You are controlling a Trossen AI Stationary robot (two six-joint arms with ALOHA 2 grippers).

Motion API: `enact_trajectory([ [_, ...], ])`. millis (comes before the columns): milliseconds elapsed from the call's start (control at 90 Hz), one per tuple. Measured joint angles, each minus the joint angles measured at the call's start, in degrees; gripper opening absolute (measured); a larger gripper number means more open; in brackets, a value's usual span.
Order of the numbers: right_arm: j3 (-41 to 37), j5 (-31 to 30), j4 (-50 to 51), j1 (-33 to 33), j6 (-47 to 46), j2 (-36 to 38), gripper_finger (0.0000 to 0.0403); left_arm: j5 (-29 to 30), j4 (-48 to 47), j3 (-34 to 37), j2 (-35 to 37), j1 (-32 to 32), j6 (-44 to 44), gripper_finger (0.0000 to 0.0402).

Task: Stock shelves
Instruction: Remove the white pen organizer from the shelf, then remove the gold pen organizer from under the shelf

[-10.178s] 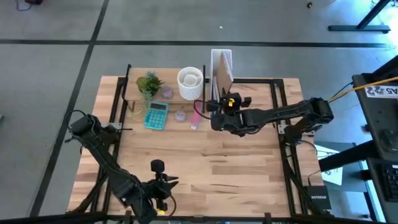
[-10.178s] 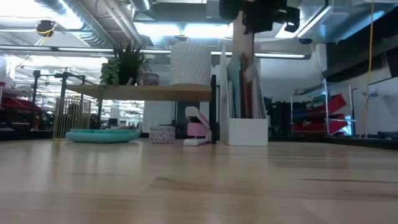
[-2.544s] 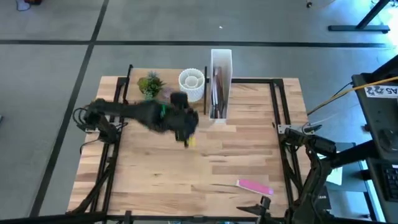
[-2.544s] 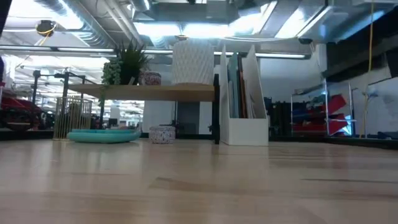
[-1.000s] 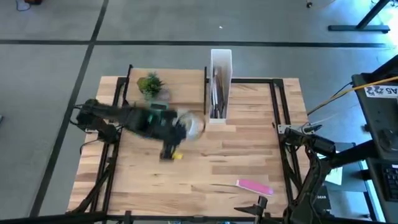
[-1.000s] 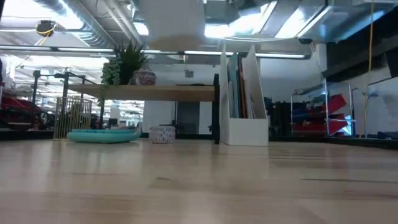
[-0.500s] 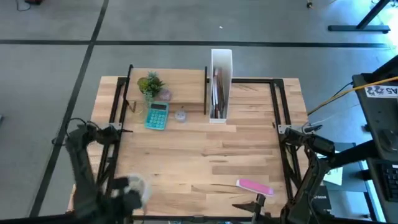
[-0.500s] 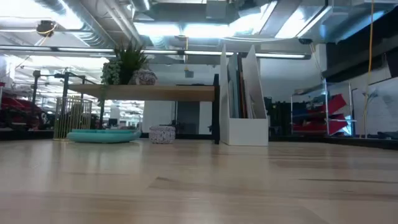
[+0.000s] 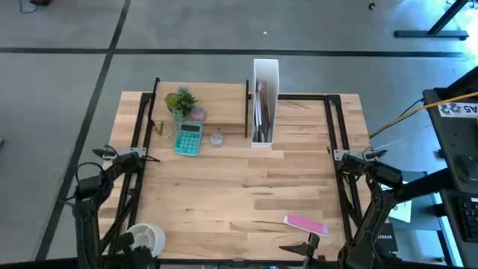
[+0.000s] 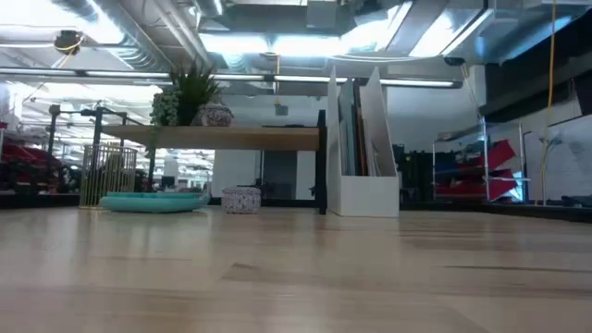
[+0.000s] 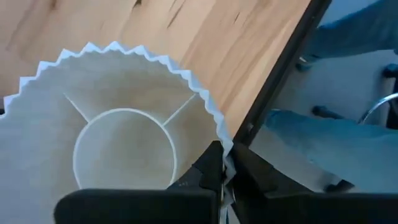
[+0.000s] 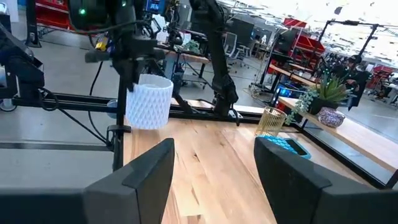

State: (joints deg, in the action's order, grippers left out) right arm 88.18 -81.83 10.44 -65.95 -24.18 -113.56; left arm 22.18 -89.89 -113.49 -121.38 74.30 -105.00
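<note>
**White pot held away from the shelf**

The low light-wood shelf board on thin black posts (image 9: 200, 104) stands at the table's far edge, a small green plant (image 9: 179, 101) on top. Well apart from it, at the near left corner, the left gripper (image 11: 225, 167) pinches the rim of a white ribbed round pot (image 9: 145, 238). The right gripper (image 12: 214, 168), also well apart from the shelf, has fingers spread wide, holding nothing.

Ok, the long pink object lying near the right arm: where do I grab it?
Across its narrow middle, from straight above, with the open right gripper turned crosswise: the pink object lies flat and slanted on the table. The left gripper holds the white cup.
</note>
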Motion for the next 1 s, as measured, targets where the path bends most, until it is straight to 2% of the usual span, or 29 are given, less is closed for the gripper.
enact_trajectory([
  [267, 0.0, 0.0, -0.3, 0.0, 0.0, 0.0, 0.0207, -1.9, 0.1, 6.2, 0.0, -0.5, -5.1, 0.0005],
  [411, 0.0, 0.0, -0.3, 0.0, 0.0, 0.0, 0.0207, -3.4, 0.2, 6.6, 0.1, -0.6, -5.1, 0.001],
  [778, 0.0, 0.4, -0.3, 0.0, 0.0, 0.0, 0.0207, -4.3, 0.5, 6.6, 6.4, -2.4, -2.0, 0.0117],
  [889, 0.0, 0.4, -0.2, 0.0, 0.0, 0.0, 0.0207, -5.8, 0.5, 6.6, 10.0, -4.9, 1.6, 0.013],
  [1000, 0.0, 0.4, -0.1, 0.0, 0.0, 0.0, 0.0207, -5.8, 0.5, 6.6, 13.8, -8.7, 8.9, 0.0131],
])
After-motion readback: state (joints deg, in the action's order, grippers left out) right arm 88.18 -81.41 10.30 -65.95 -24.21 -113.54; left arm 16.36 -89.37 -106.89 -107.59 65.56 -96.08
